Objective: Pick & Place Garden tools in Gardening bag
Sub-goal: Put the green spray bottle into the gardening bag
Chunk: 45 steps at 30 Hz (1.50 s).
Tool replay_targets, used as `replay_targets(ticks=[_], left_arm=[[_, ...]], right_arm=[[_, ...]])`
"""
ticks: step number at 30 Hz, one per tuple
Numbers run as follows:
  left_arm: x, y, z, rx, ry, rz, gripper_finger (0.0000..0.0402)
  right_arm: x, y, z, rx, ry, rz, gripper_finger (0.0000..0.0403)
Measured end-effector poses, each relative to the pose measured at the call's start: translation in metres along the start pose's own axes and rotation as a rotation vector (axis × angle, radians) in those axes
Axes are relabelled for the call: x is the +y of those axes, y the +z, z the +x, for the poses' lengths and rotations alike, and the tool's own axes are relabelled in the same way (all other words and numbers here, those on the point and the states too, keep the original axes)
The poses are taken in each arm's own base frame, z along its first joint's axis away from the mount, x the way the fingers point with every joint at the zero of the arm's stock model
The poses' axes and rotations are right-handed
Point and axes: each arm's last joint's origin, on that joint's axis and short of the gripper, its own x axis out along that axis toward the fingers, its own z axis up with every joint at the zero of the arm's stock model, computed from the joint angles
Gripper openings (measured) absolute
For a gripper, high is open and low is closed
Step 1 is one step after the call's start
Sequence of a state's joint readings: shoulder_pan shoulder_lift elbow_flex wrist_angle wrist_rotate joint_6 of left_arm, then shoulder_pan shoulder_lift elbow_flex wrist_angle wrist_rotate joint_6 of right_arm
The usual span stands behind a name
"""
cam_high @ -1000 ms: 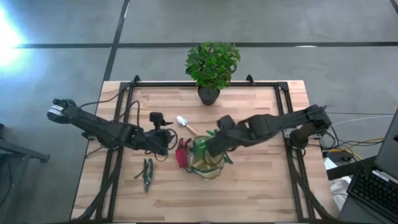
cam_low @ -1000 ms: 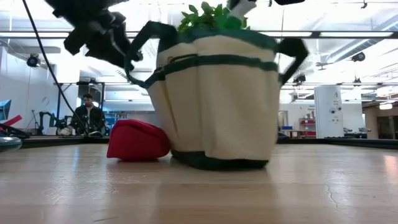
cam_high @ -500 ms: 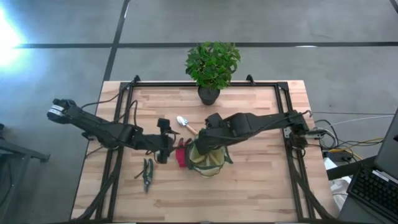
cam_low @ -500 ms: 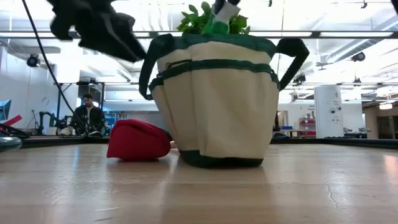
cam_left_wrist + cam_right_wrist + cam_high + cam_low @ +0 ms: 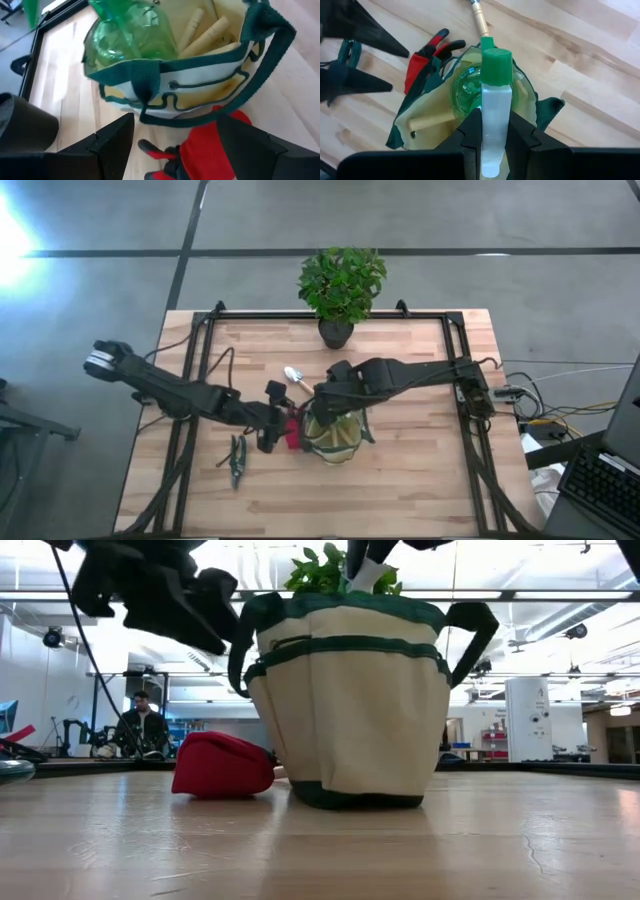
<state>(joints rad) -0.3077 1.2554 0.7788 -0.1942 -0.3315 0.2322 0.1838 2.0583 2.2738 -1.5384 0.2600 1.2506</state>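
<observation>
The khaki gardening bag [image 5: 336,437] with dark green trim stands upright on its base at the table's middle; it also shows in the low view [image 5: 345,710]. Wooden handles [image 5: 200,31] stick up inside it. My right gripper [image 5: 491,125] is above the bag, shut on the green spray bottle [image 5: 470,90], whose body is inside the bag. My left gripper [image 5: 175,127] is open, above the red glove [image 5: 291,430] that lies on the table against the bag's left side. The dark green pruners [image 5: 237,460] and a trowel [image 5: 296,378] lie on the table. My right gripper pinches the spray bottle's pale head [image 5: 490,112], just below its green cap [image 5: 496,62], between its two fingers. The fingers come from above, slanting down into the bag's mouth. The bottle's green body sits down inside the bag; what its lower end rests on is hidden.
A potted leafy plant [image 5: 340,285] stands at the table's far edge. A black frame [image 5: 190,380] runs along the table's sides. Bare wood lies at the near side and the right. A person [image 5: 143,730] sits in the room beyond.
My right gripper has gone toward the table's left with the bottle, over the bag's mouth. My left gripper has gone toward the table's right and near edge, to above the red glove. The bag, tilted a second ago, now stands upright.
</observation>
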Motion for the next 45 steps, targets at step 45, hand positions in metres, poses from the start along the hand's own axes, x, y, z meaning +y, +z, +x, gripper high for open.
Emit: replay_targets(ticks=[45], left_arm=[[-0.008, 0.009, 0.022, -0.108, -0.06, 0.061, 0.0284]], right_arm=[[-0.03, 0.04, 0.06, 0.306, -0.092, 0.095, 0.0066]])
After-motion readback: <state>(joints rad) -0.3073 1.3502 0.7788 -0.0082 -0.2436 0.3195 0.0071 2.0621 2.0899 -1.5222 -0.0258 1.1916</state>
